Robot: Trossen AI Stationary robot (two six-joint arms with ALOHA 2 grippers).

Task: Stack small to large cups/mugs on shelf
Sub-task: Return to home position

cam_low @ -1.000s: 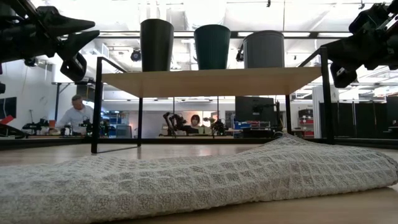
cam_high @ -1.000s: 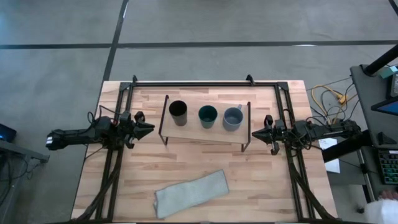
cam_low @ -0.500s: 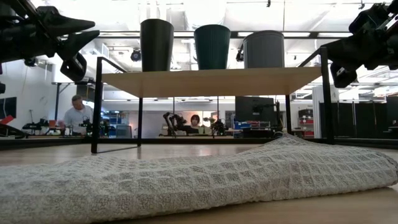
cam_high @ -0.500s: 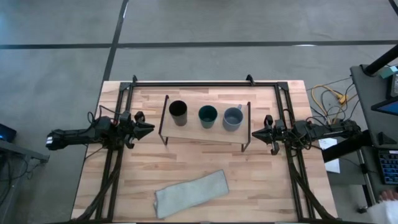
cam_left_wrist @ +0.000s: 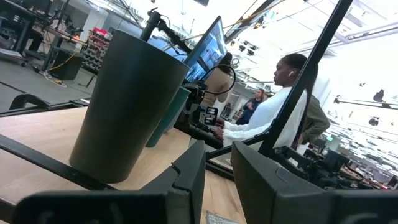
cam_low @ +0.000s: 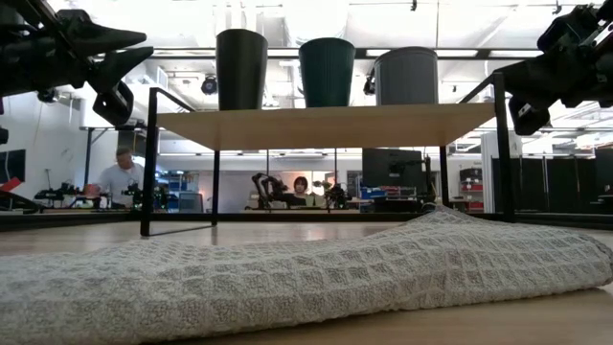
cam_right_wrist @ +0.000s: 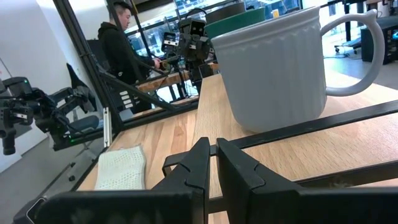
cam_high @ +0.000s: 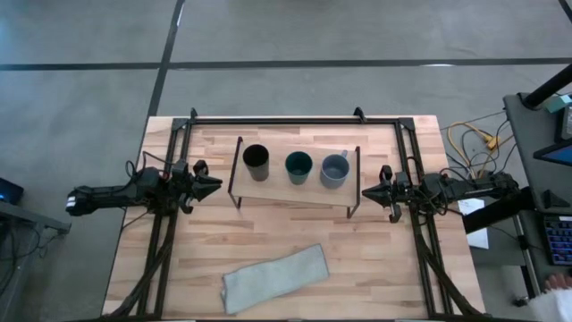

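Note:
The light-wood shelf (cam_high: pixel 288 190) stands on black wire legs at the table's middle. On it, in a row, stand the taller black cup (cam_high: pixel 256 157), the dark teal-green cup (cam_high: pixel 298 165) and the grey-blue mug (cam_high: pixel 335 169), whose handle points to the far right. Each rests on its base, as the low view shows (cam_low: pixel 240 67) (cam_low: pixel 327 71) (cam_low: pixel 406 75). My left gripper (cam_high: pixel 217 185) hovers left of the shelf, a narrow gap between its fingers (cam_left_wrist: pixel 217 152), empty. My right gripper (cam_high: pixel 365 191) hovers right of the shelf, shut (cam_right_wrist: pixel 213 146) and empty.
A grey waffle-weave towel (cam_high: pixel 274 277) lies flat near the table's near edge, in front of the shelf. Black frame rails (cam_high: pixel 273 119) run along the table's far and side edges. People sit and stand in the room beyond the table.

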